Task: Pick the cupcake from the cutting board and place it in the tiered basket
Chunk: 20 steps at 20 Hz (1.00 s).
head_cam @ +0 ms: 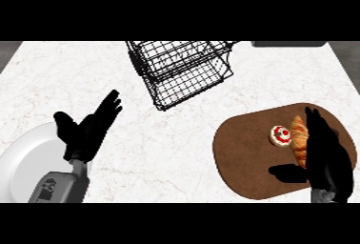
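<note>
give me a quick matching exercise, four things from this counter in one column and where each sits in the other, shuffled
Things:
1. cupcake
2. croissant
3. tiered basket
4. white plate

Places:
A. at the counter's far edge, near the middle
B. on the cutting board, left of the pastry
C. at the counter's near left, beside the left hand
D. on the cutting board, partly hidden by the right hand

Pairs: 1-B, 2-D, 3-A, 4-C
</note>
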Tool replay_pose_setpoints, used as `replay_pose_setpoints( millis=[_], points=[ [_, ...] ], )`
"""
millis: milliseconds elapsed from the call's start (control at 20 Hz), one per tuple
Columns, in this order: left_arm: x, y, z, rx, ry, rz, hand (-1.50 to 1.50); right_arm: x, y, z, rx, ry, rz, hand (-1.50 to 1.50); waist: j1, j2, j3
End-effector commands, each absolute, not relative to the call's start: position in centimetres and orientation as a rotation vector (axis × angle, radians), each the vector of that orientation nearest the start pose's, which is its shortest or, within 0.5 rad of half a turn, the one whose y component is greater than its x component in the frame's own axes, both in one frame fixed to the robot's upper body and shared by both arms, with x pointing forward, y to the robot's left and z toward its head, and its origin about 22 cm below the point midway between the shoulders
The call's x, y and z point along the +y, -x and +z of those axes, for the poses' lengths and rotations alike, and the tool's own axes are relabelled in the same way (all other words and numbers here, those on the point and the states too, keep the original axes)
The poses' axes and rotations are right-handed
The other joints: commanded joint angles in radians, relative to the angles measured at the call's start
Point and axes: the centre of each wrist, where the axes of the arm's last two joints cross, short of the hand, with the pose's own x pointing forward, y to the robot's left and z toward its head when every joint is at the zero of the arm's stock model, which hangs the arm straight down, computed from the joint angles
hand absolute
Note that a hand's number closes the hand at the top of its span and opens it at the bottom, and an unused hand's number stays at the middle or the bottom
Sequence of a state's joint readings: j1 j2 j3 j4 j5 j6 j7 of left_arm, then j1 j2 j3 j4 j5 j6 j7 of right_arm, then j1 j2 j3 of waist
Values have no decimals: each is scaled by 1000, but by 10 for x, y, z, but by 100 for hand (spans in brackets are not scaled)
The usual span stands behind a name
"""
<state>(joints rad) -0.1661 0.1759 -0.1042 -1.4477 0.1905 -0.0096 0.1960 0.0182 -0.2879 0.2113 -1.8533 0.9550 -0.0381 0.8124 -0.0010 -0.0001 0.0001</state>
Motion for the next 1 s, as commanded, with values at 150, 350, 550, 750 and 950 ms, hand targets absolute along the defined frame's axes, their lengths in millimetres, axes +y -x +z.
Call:
replay_pose_setpoints(
  millis=[150, 350, 550, 750, 950],
  points=[
    [222, -286, 36, -1372, 115, -145, 0, -223, -249, 64, -1018, 1109, 505, -150, 2, 0, 0],
    [232, -282, 32, -1396, 114, -150, 0, -236, -240, 41, -1011, 1111, 520, -150, 0, 0, 0],
    [227, -289, 34, -1388, 96, -140, 0, -258, -255, 34, -1014, 1109, 525, -150, 0, 0, 0],
    [224, -286, 20, -1393, 115, -143, 0, -230, -272, 28, -1021, 1059, 582, -150, 3, 0, 0],
    [224, -285, 36, -1388, 127, -138, 0, -235, -258, 27, -1143, 1003, 617, 150, 2, -1, 0]
  ],
)
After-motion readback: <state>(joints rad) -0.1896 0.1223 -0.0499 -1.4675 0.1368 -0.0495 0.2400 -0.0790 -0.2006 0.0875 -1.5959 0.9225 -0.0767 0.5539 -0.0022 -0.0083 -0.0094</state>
